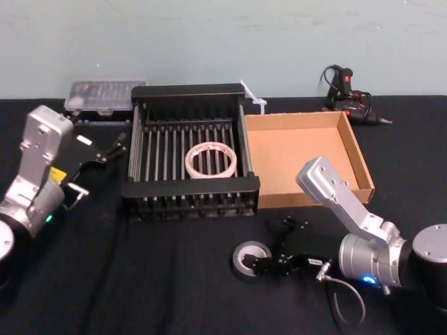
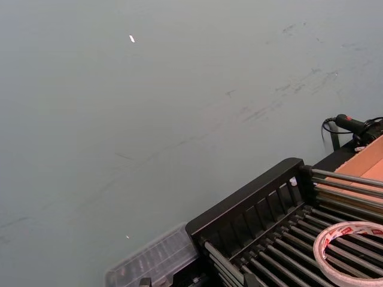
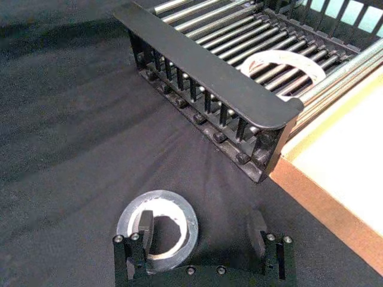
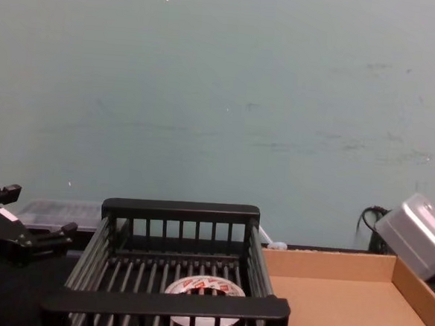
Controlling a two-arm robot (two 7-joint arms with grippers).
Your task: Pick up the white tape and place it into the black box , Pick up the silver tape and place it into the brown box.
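Note:
The white tape [image 1: 209, 160] with red print lies flat on the slatted floor of the black box [image 1: 188, 188], also visible in the chest view [image 4: 203, 287]. To the right of the crate stands the brown box [image 1: 300, 157] with nothing in it. The silver tape [image 1: 250, 258] lies on the black cloth in front of the crate. My right gripper [image 3: 200, 227] is open and low at the silver tape [image 3: 157, 221], one finger inside its core and the other outside it. My left gripper [image 1: 105, 150] hangs open to the left of the crate.
A clear plastic case [image 1: 105, 94] sits behind the crate at the back left. A black glue gun [image 1: 349, 98] lies at the back right by the wall. Bare black cloth spreads across the table's front left.

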